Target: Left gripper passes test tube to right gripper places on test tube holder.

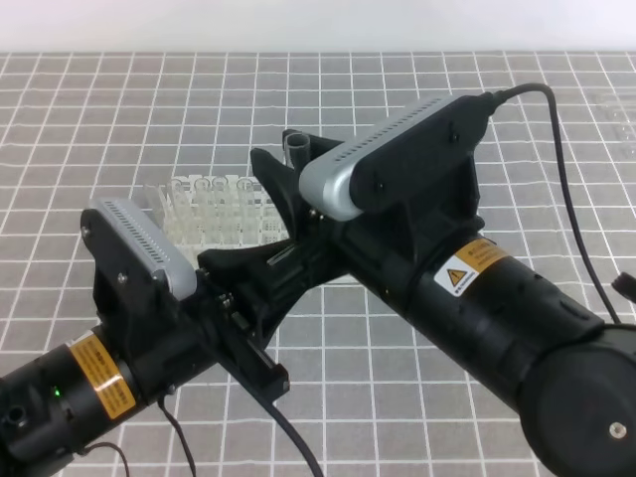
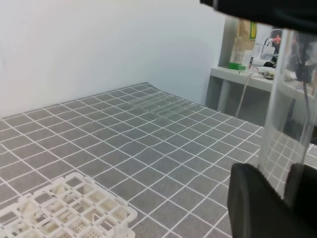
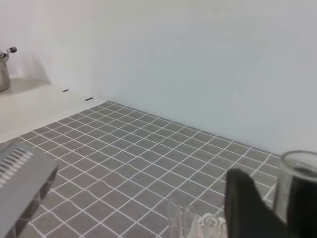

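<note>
From high up I see my two arms hide most of the rack (image 1: 214,214) and only the tube's (image 1: 295,149) rim peeks out, my left gripper (image 2: 277,191) pinches the tube low, and my right gripper (image 3: 275,203) pinches it near its rim.

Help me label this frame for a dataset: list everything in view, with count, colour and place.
test tube: one, clear, upright between the tools.
test tube holder: one, white, on the mat behind the arms.
grid mat: one, grey with white lines, under everything.
side shelf: one, pale, beyond the mat, with small clutter.
left tool: one, black, fingers closed on the tube's lower part.
right tool: one, black, fingers either side of the tube's rim; grip unclear.
</note>
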